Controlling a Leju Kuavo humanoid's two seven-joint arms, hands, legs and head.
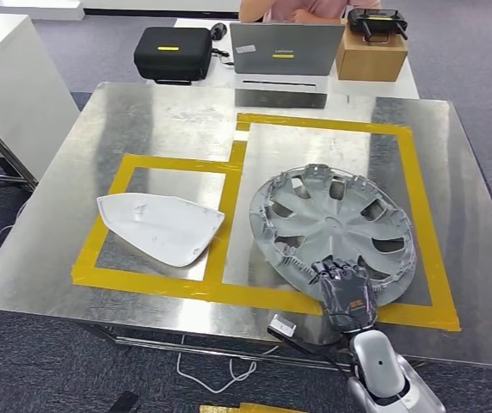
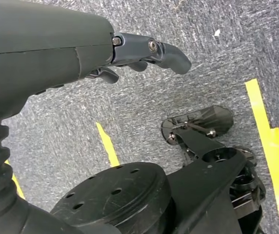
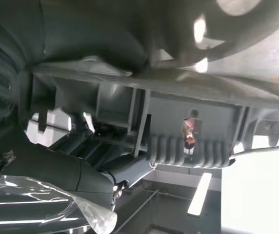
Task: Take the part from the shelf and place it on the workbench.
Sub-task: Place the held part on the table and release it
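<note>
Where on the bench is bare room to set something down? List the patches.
Free: the far-left bench beyond the tape; the right strip outside the tape; the corner beside the cover. Crowded: the large frame, taken up by the hubcap the right hand grips.

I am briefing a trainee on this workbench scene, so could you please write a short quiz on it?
1. True or false: the grey plastic wheel cover lies in the larger yellow-taped box.
2. Which hand grips its near rim? A) left B) right
3. Fill in: the white curved shell part lies in the ___ taped box.

Key: 1 true. 2 B, the right hand; the left hand hangs over carpet. 3 smaller.
</note>
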